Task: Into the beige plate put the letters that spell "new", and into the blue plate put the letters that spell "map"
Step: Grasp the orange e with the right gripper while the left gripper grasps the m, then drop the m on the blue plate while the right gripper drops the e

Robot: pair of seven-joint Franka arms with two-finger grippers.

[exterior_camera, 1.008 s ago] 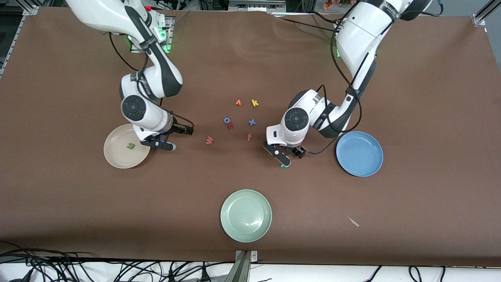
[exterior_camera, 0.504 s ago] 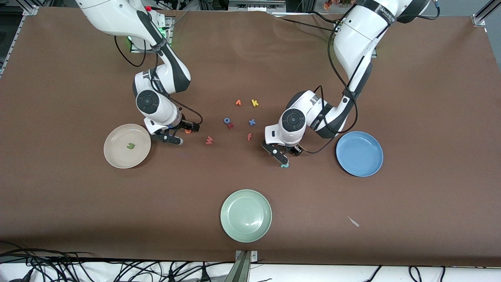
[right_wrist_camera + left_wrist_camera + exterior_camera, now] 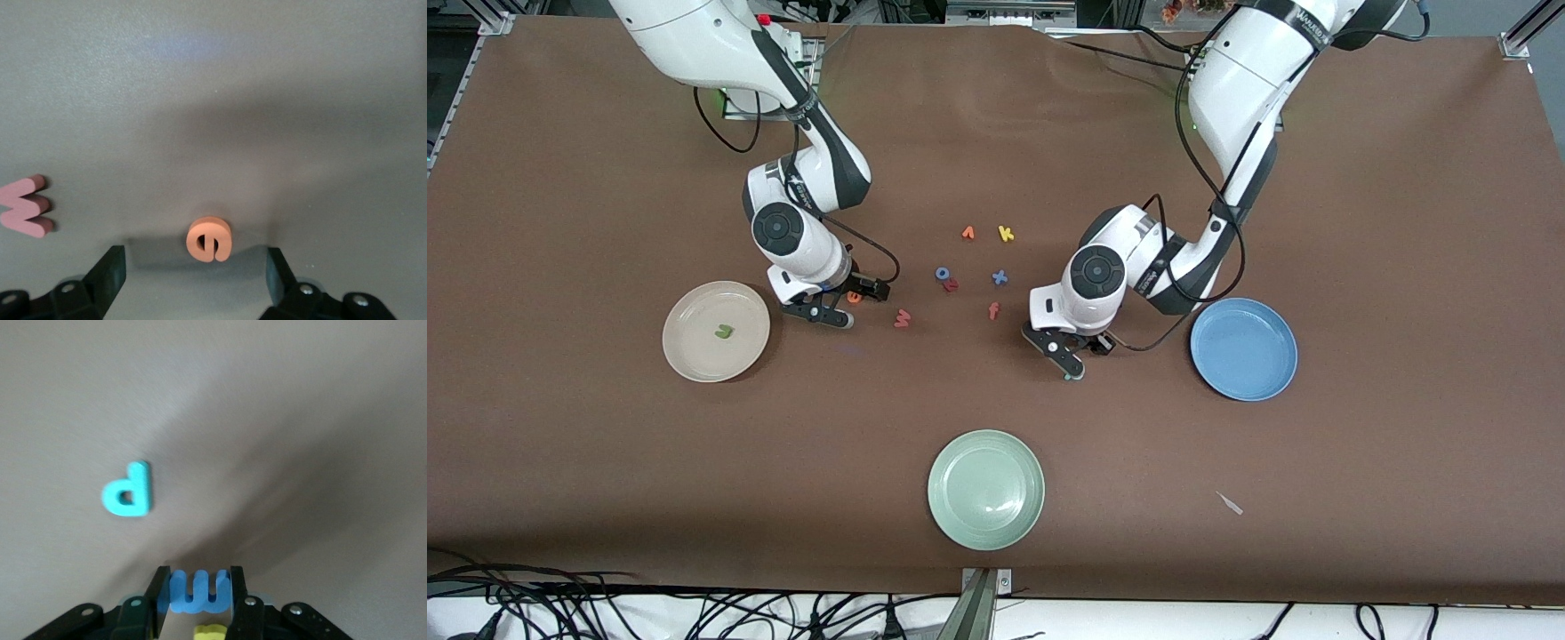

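Note:
In the left wrist view my left gripper (image 3: 198, 587) is shut on the blue m (image 3: 198, 591), low at the table, with the yellow a (image 3: 212, 632) just under it. The teal p (image 3: 128, 497) lies loose beside them and peeks out by the left gripper (image 3: 1080, 354) as the p (image 3: 1074, 376). My right gripper (image 3: 197, 267) stands open around the orange e (image 3: 209, 239), which lies on the table. The pinkish-red w (image 3: 903, 317) lies beside the e (image 3: 855, 298). A green n (image 3: 723, 332) rests in the beige plate (image 3: 685, 356). The blue plate (image 3: 1243, 348) holds nothing.
A pale green plate (image 3: 985, 489) sits nearest the front camera. Mid-table lie an orange letter (image 3: 967, 233), a yellow k (image 3: 1006, 234), a blue o (image 3: 942, 273) touching a small red letter (image 3: 951, 284), a blue x (image 3: 1000, 277) and an orange-red f (image 3: 993, 310).
My right gripper moved from the beige plate's rim over to the orange e and now straddles it. My left gripper's fingers closed onto the blue m.

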